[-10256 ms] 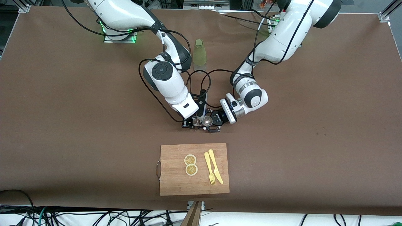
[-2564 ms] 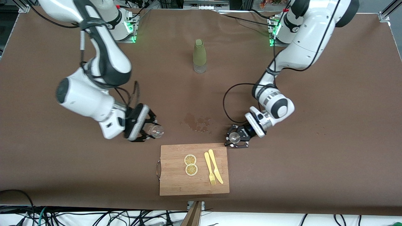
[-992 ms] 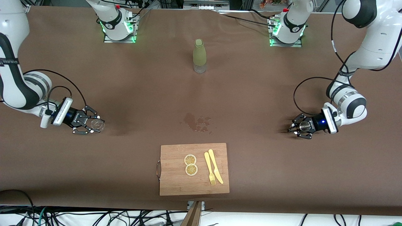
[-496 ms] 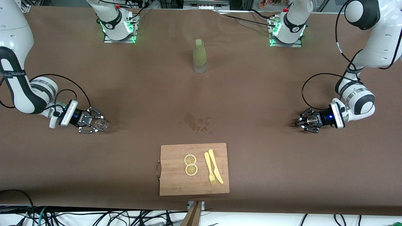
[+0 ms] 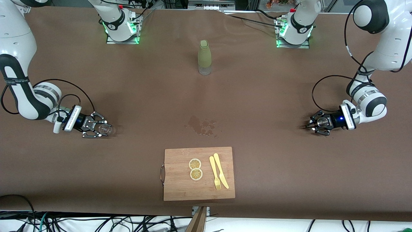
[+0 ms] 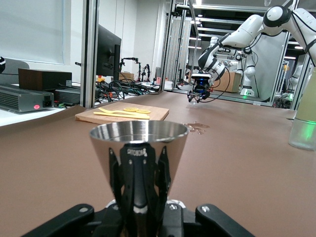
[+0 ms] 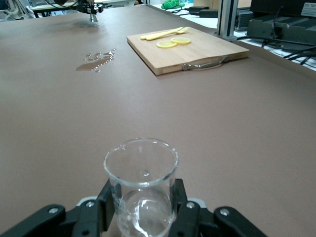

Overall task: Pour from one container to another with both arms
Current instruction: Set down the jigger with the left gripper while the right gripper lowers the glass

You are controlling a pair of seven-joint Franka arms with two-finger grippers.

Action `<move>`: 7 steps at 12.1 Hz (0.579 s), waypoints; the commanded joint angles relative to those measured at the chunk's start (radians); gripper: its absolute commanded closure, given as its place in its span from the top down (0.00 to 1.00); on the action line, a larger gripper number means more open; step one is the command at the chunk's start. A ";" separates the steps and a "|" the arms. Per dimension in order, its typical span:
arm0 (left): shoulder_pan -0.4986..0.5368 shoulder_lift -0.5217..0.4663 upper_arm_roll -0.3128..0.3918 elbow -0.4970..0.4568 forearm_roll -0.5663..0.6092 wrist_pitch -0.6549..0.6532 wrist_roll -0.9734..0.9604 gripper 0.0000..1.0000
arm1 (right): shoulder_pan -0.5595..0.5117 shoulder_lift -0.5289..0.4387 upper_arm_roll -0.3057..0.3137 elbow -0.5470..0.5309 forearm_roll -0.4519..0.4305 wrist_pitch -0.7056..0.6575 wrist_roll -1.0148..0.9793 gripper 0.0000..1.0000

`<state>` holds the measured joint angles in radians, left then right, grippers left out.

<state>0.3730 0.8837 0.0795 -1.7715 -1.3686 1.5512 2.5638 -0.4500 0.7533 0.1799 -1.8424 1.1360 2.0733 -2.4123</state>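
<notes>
Front view shows us both arms spread wide, one at each end of the brown tabletop [image 5: 276, 180]. Our left pincer [image 5: 317, 122] sits low at the left arm's end, clamped on a shiny metal cup [image 5: 321, 121]. In the left wrist view the metal cup [image 6: 139, 148] stands upright with its wide mouth up and its narrow foot between the fingers. Our right pincer [image 5: 96, 128] sits low at the right arm's end, clamped on a clear glass beaker [image 5: 105, 129]. In the right wrist view the glass beaker [image 7: 141, 185] also stands upright, mouth up, with a little water at the bottom, and we cannot tell if it touches the tabletop. Between the two arms lies a wet spill [image 5: 202, 125]. Nearer to the front camera than the spill is a wooden cutting board [image 5: 180, 187] with two lemon slices [image 5: 195, 169], a yellow fork [image 5: 214, 172] and a yellow knife [image 5: 221, 170] on it. A green bottle [image 5: 204, 57] stands upright between the two bases.
</notes>
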 commanded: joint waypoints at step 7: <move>0.009 0.047 0.003 0.052 0.051 -0.037 0.059 0.34 | -0.010 0.043 -0.013 0.061 0.018 -0.016 -0.005 1.00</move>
<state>0.3733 0.9145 0.0840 -1.7482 -1.3522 1.5438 2.5876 -0.4537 0.7868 0.1641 -1.8104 1.1371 2.0717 -2.4135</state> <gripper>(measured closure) 0.877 0.308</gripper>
